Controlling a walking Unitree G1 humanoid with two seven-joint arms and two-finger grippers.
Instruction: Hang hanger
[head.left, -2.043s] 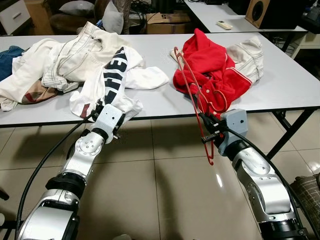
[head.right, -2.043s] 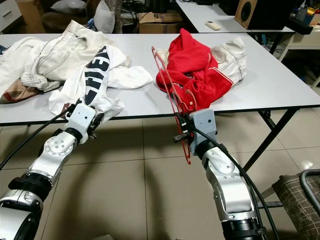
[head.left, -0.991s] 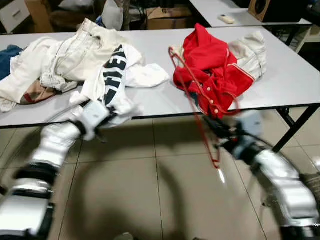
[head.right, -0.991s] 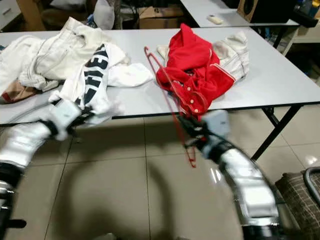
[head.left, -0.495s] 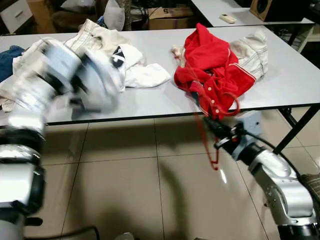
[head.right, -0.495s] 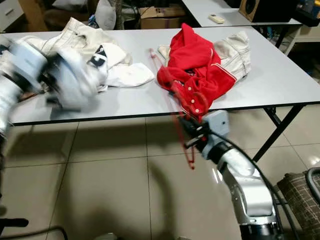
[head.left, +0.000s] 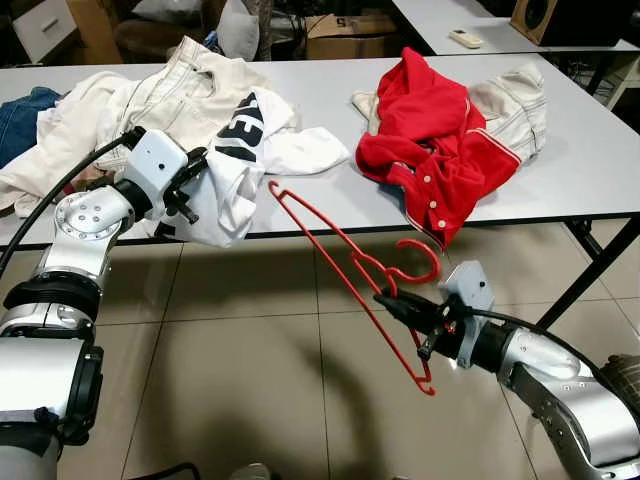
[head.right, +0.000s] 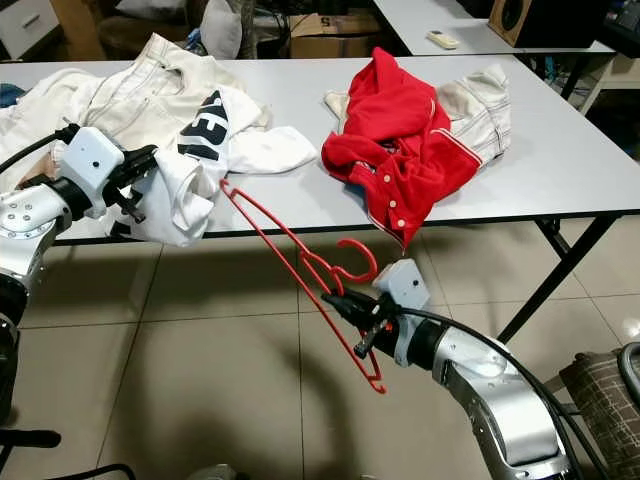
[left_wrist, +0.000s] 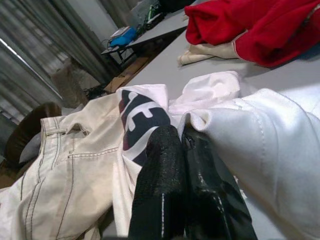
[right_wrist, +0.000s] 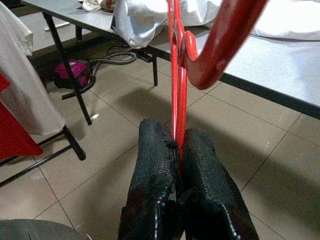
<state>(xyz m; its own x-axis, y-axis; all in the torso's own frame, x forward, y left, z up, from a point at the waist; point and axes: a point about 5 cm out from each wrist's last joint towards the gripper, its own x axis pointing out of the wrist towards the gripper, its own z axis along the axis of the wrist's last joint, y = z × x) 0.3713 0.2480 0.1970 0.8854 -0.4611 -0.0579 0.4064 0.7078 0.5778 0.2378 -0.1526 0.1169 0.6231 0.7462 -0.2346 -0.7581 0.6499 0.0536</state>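
A red plastic hanger (head.left: 318, 232) hangs tilted in the air in front of the table, hook (head.left: 420, 265) up, above the tiled floor. My right gripper (head.left: 387, 299) is shut on it near the hook's base; the right wrist view has both black fingers (right_wrist: 155, 150) pinching the red bar (right_wrist: 175, 75). My left gripper (head.left: 197, 178) is at the table's front edge, shut on a white shirt with black lettering (head.left: 238, 150), whose fabric bunches over the fingertips (left_wrist: 165, 145). The shirt's lower part droops over the edge.
On the grey table (head.left: 320, 200) lie cream trousers (head.left: 150, 95), a red garment (head.left: 430, 150) hanging partly over the edge, and another cream garment (head.left: 515, 105). A table leg (head.left: 590, 265) slants at the right. Boxes (head.left: 345, 35) and a second table (head.left: 480, 25) stand behind.
My right gripper swung the hanger from upright beside the red garment to tilted leftward, lower before the table. My left arm rose, lifting the white shirt at the table edge.
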